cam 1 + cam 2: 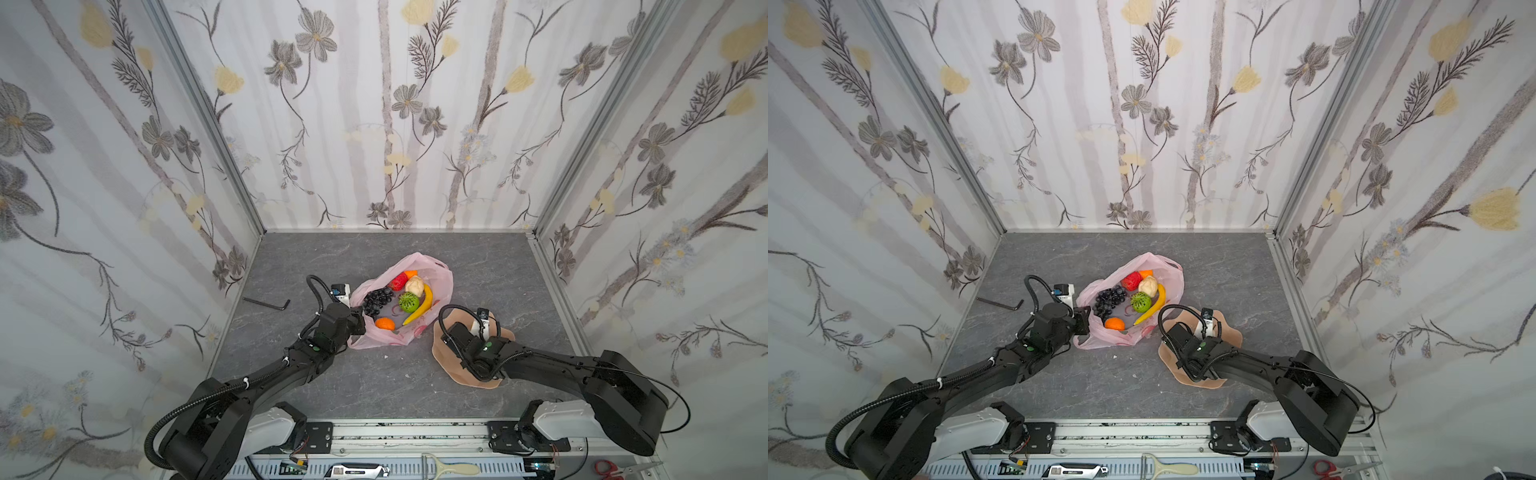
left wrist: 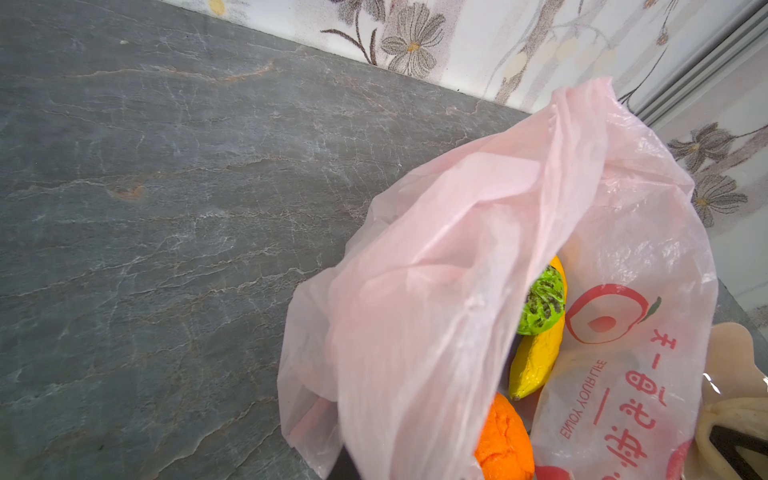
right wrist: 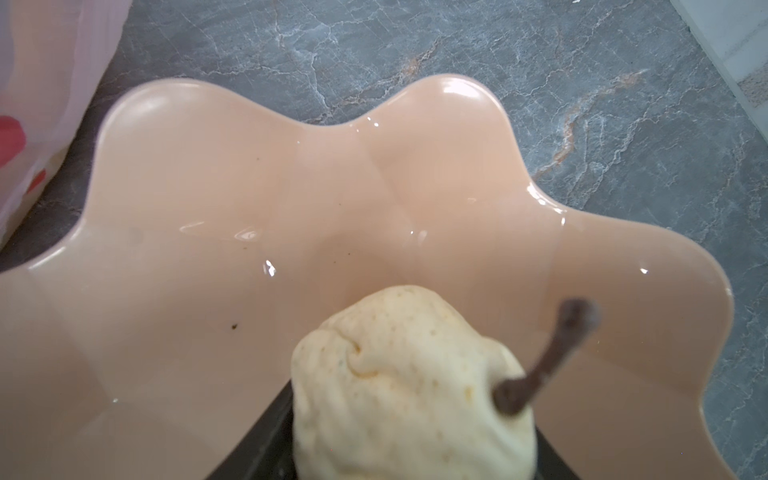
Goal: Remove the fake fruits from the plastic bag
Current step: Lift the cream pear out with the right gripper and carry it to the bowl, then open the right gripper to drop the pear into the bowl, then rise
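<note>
The bag [image 2: 457,249] carries red print, seen from the back through the film in the left wrist view: an apple logo, a column of Chinese characters I cannot read, and a line of Latin capitals that seems to say ENJOY YOUR LIFE.

The bag lies open near the middle of the counter [image 1: 374,382]. Inside it in both top views are fruits: grapes [image 1: 377,300], a red fruit [image 1: 399,281], a far orange [image 1: 410,273], a beige lump [image 1: 414,286], a green fruit [image 1: 409,301], a banana [image 1: 422,305] and a near orange [image 1: 385,323].

The left jaws are nearly closed at the bag's left rim, pinching the film, which rises just in front of the wrist camera.

The right jaws stand partly open around a pear [image 3: 399,374] with a brown stem, held above the dish [image 3: 249,187]. The dish sits just right of the bag and has nothing else in it that shows.

A hex key [image 1: 268,302] lies well left of the bag.
</note>
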Motion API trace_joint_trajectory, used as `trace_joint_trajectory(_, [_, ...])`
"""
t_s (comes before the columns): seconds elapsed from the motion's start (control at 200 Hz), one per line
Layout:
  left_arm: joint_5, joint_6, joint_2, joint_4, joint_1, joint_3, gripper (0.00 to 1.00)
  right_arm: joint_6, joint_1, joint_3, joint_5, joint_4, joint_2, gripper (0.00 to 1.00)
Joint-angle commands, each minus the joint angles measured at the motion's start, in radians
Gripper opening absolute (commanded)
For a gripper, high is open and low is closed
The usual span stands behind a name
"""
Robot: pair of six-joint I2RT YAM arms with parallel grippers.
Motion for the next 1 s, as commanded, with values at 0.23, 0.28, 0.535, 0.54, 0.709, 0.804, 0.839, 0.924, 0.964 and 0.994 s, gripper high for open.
trace_joint_trajectory(0.23, [-0.013, 0.009, 0.001, 0.033, 0.0, 0.001, 0.17, 0.024, -0.004, 0.001, 0.034, 0.044, 0.026, 0.61])
trace_joint_trajectory(0.28, [-0.012, 0.01, 0.001, 0.033, 0.0, -0.001, 0.17, 0.023, -0.005, 0.0, 0.035, 0.044, 0.024, 0.63])
trace_joint_trajectory(0.535, [-0.012, 0.009, 0.0, 0.033, 0.0, 0.0, 0.18, 0.027, -0.006, 0.0, 0.038, 0.039, 0.017, 0.72])
trace_joint_trajectory(0.54, [-0.013, 0.009, 0.0, 0.033, 0.0, 0.0, 0.18, 0.027, -0.006, 0.0, 0.038, 0.039, 0.017, 0.72])
trace_joint_trajectory(0.709, [-0.012, 0.01, 0.0, 0.033, 0.0, 0.0, 0.18, 0.026, -0.005, 0.0, 0.038, 0.038, 0.014, 0.74])
trace_joint_trajectory(0.804, [-0.013, 0.01, 0.0, 0.034, 0.001, -0.001, 0.18, 0.026, -0.004, 0.001, 0.039, 0.038, 0.01, 0.77])
trace_joint_trajectory(0.839, [-0.013, 0.01, 0.0, 0.033, 0.0, 0.0, 0.19, 0.026, -0.005, 0.001, 0.037, 0.037, 0.009, 0.8])
trace_joint_trajectory(0.924, [-0.012, 0.01, 0.001, 0.033, 0.0, 0.001, 0.19, 0.026, -0.005, 0.003, 0.035, 0.038, 0.006, 0.85])
trace_joint_trajectory(0.964, [-0.012, 0.01, 0.003, 0.033, -0.001, 0.001, 0.19, 0.026, -0.004, 0.005, 0.036, 0.036, 0.004, 0.86])
trace_joint_trajectory(0.994, [-0.012, 0.01, 0.003, 0.033, 0.0, 0.001, 0.19, 0.026, -0.005, 0.005, 0.036, 0.035, 0.003, 0.87])
